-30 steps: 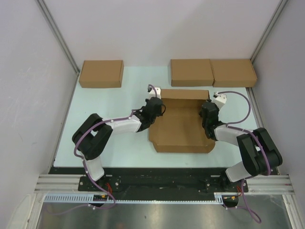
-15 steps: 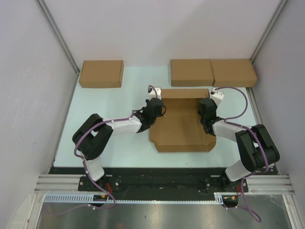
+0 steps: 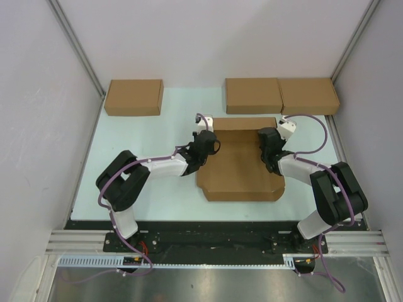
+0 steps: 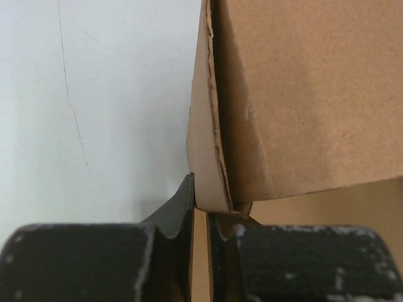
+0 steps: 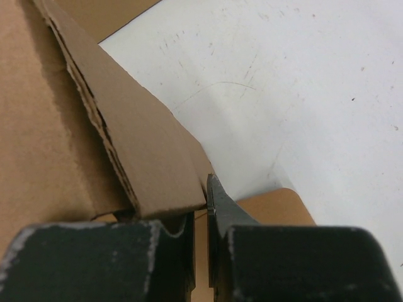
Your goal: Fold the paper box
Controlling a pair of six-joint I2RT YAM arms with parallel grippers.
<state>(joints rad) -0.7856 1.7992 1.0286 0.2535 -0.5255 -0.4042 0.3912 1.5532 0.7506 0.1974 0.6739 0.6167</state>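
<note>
The paper box (image 3: pixel 239 165) lies flat and open in the middle of the table, its back flap at the far side. My left gripper (image 3: pixel 210 143) is at its left edge, shut on the raised left side wall (image 4: pixel 211 145), which runs up between the two black fingers. My right gripper (image 3: pixel 267 146) is at the right edge, shut on the raised right side flap (image 5: pixel 145 151). In the left wrist view my left gripper (image 4: pixel 203 209) pinches the cardboard's lower corner. In the right wrist view my right gripper (image 5: pixel 200 212) holds a thin brown edge.
Three closed brown boxes stand along the back: one at the left (image 3: pixel 133 97) and two side by side at the right (image 3: pixel 253 95) (image 3: pixel 308 95). Grey walls stand at both sides. The pale table surface (image 3: pixel 145 135) shows around the box.
My right gripper has closed on the right flap and shifted a little toward the back and inward. The left gripper has stayed in place on the left wall.
</note>
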